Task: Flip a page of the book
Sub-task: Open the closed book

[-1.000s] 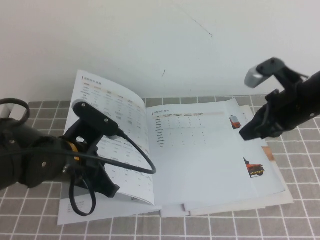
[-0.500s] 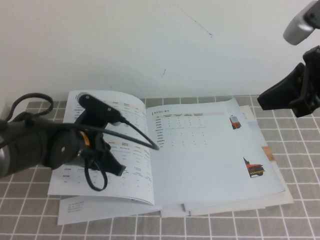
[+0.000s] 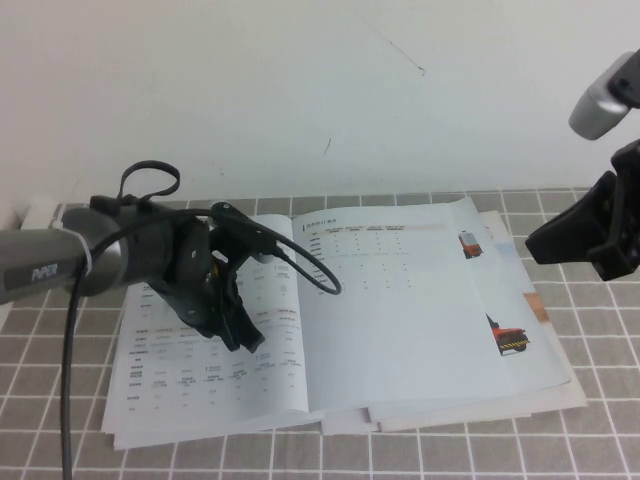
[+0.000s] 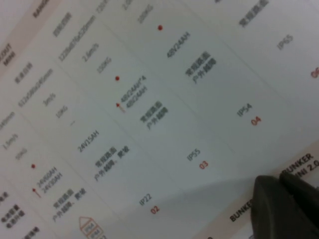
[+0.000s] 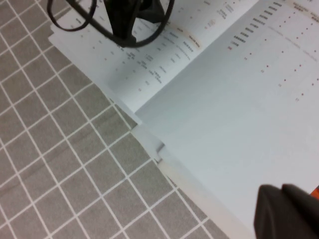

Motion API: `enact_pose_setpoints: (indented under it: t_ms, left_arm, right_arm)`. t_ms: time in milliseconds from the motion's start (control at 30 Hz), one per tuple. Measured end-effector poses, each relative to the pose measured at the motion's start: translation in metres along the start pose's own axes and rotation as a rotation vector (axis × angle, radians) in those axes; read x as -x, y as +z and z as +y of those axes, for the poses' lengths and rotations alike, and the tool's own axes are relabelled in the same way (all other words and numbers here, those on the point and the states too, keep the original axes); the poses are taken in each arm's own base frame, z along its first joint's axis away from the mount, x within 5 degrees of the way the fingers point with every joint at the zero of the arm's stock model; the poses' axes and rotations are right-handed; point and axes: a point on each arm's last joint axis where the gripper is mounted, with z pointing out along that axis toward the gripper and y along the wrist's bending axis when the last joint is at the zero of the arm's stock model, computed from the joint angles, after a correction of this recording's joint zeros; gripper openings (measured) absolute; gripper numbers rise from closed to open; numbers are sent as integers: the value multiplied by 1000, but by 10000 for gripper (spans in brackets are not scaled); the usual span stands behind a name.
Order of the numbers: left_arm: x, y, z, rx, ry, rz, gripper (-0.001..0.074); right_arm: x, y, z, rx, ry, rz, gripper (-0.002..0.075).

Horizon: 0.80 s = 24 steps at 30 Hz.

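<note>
The book (image 3: 410, 310) lies open on the grey tiled table. The page (image 3: 200, 365) lies flat on its left half, white small-print tables facing up; its photo side is hidden. My left gripper (image 3: 243, 338) is shut, with its tips down on this page near the spine. In the left wrist view the shut gripper (image 4: 285, 201) rests on the printed page (image 4: 149, 99). My right gripper (image 3: 545, 245) is shut and empty, held in the air above the book's right edge. The right wrist view shows it (image 5: 288, 211) over the right-hand sheet (image 5: 239, 114).
Fanned page edges (image 3: 440, 412) stick out under the book at the front. The right-hand sheets show red vehicle photos (image 3: 508, 336) near the right edge. The left arm's black cable (image 3: 305, 272) loops over the spine. A white wall (image 3: 300, 90) stands behind.
The page has dropped from standing up to lying flat on the left. My left gripper swung over and came down on it. My right gripper rose and drew back to the right.
</note>
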Motion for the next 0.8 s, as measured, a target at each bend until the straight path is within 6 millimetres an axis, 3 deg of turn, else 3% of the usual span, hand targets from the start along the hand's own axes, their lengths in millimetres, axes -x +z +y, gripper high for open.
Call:
enact_pose_setpoints:
  t_ms: [333, 500, 600, 800]
  left_arm:
    - [-10, 14, 21, -109, -135, 11, -3]
    - [-8, 4, 23, -120, -138, -17, -3]
    - [-3, -19, 25, -111, -139, -64, -3]
    - [12, -92, 31, -55, -122, -241, -3]
  right_arm:
    - [-6, 5, -2, -16, 12, 10, -1]
    - [-6, 5, -2, -20, 8, 9, -1]
    - [-5, -1, 0, -37, -3, -10, -1]
    - [2, -23, 10, -111, -41, -98, -1]
